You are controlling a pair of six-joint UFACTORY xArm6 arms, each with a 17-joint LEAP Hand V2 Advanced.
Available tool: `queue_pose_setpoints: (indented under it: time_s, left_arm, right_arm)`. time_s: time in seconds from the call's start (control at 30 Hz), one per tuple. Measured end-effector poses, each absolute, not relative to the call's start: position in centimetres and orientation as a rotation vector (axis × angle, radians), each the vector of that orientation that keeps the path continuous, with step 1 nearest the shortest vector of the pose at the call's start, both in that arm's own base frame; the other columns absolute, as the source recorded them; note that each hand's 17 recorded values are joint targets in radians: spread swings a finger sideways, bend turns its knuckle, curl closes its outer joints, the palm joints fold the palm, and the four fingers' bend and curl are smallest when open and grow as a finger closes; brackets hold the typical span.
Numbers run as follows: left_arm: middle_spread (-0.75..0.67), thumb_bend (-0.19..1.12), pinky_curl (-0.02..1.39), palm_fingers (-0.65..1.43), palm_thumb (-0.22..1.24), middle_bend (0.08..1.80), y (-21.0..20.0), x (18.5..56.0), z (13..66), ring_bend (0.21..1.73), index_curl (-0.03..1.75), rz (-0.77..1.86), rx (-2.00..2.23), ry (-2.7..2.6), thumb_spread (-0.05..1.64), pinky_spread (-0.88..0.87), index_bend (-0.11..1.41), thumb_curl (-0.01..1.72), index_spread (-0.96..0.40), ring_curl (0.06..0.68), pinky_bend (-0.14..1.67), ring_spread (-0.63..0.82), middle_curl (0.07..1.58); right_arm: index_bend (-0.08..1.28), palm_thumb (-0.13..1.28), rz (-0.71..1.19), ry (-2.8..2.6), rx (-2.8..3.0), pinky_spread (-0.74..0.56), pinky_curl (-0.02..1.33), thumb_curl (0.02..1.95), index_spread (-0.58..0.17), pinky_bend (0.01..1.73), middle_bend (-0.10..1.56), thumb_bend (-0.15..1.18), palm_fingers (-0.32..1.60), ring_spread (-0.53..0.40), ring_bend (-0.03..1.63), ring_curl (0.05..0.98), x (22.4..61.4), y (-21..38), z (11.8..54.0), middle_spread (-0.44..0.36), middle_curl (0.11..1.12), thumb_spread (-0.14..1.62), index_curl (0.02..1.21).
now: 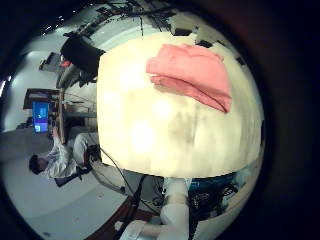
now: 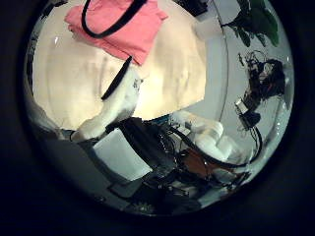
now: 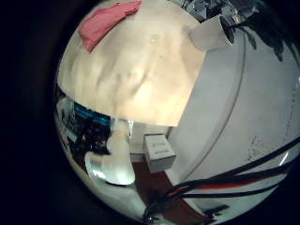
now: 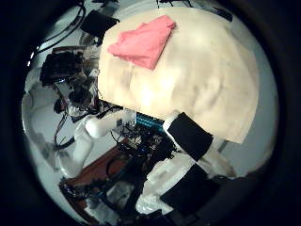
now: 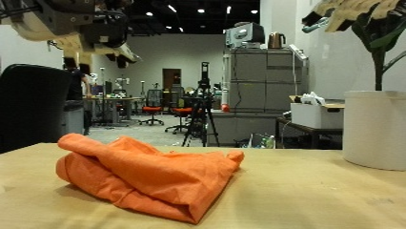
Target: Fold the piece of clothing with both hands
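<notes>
An orange piece of clothing point(image 5: 146, 172) lies in a loosely folded, rumpled heap on the tan table point(image 5: 317, 196). My left hand point(image 5: 76, 24) hangs high above it, fingers relaxed, holding nothing. My right hand point(image 5: 362, 11) is also high up, away from the clothing, fingers relaxed and empty.
A white pot point(image 5: 375, 129) with a plant stands on the table below my right hand; it also shows in the right little finger side palm view point(image 3: 211, 36). A black chair point(image 5: 31, 105) stands behind the table near my left hand.
</notes>
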State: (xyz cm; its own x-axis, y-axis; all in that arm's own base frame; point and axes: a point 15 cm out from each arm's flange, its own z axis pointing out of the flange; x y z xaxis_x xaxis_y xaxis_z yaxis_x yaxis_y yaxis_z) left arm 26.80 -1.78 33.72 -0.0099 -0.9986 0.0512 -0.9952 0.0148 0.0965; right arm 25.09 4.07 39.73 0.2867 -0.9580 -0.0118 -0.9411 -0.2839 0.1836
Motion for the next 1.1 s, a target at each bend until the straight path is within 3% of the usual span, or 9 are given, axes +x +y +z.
queue_pose_setpoints:
  time_s: [0.03, 0.27, 0.67, 0.83, 1.1]
  left_arm:
    - [-0.14, -0.01, 0.22, 0.46, 0.46, 0.27, -1.9, 26.8, 33.7, 0.51, 0.46, -0.048, 2.131, -2.161, 1.27, 0.07, 0.2, 0.25, -0.2, 0.136, 0.19, 0.03, 0.4]
    - [-0.13, -0.01, 0.22, 0.47, 0.48, 0.28, -2.3, 27.1, 33.7, 0.5, 0.47, -0.034, 2.133, -2.166, 1.27, 0.06, 0.2, 0.25, -0.2, 0.132, 0.19, 0.04, 0.41]
    - [-0.14, -0.01, 0.21, 0.48, 0.48, 0.27, -2.6, 26.9, 33.1, 0.49, 0.48, -0.036, 2.106, -2.181, 1.26, 0.07, 0.2, 0.25, -0.21, 0.129, 0.18, 0.03, 0.4]
    - [-0.14, -0.01, 0.21, 0.48, 0.48, 0.27, -2.7, 26.9, 33.1, 0.49, 0.48, -0.015, 2.107, -2.176, 1.26, 0.07, 0.2, 0.25, -0.21, 0.128, 0.18, 0.03, 0.4]
    - [-0.15, -0.01, 0.2, 0.48, 0.49, 0.26, -1.9, 26.9, 32.9, 0.48, 0.49, -0.011, 2.139, -2.143, 1.27, 0.06, 0.2, 0.25, -0.22, 0.129, 0.19, 0.03, 0.4]
  right_arm:
    - [0.18, 0.61, -0.175, -1.793, 2.404, 0.35, 0.26, 0.32, -0.386, 0.17, 0.26, -0.01, 0.25, 0.195, 0.32, 0.223, 25.1, 4.0, 39.8, 0.02, 0.34, 1.31, 0.34]
    - [0.19, 0.62, -0.166, -1.8, 2.406, 0.34, 0.25, 0.3, -0.382, 0.18, 0.25, -0.01, 0.26, 0.195, 0.31, 0.223, 25.0, 3.9, 40.0, -0.009, 0.34, 1.3, 0.34]
    - [0.19, 0.65, -0.209, -1.788, 2.37, 0.34, 0.24, 0.29, -0.378, 0.18, 0.24, -0.01, 0.26, 0.195, 0.3, 0.225, 24.2, 3.8, 38.3, 0.044, 0.34, 1.3, 0.34]
    - [0.19, 0.65, -0.217, -1.778, 2.369, 0.34, 0.24, 0.29, -0.372, 0.18, 0.23, -0.01, 0.27, 0.195, 0.3, 0.227, 24.0, 4.0, 38.1, -0.02, 0.34, 1.3, 0.34]
    - [0.19, 0.66, -0.215, -1.772, 2.375, 0.34, 0.24, 0.28, -0.371, 0.18, 0.22, -0.01, 0.26, 0.194, 0.29, 0.229, 24.1, 4.1, 38.1, 0.02, 0.34, 1.3, 0.34]
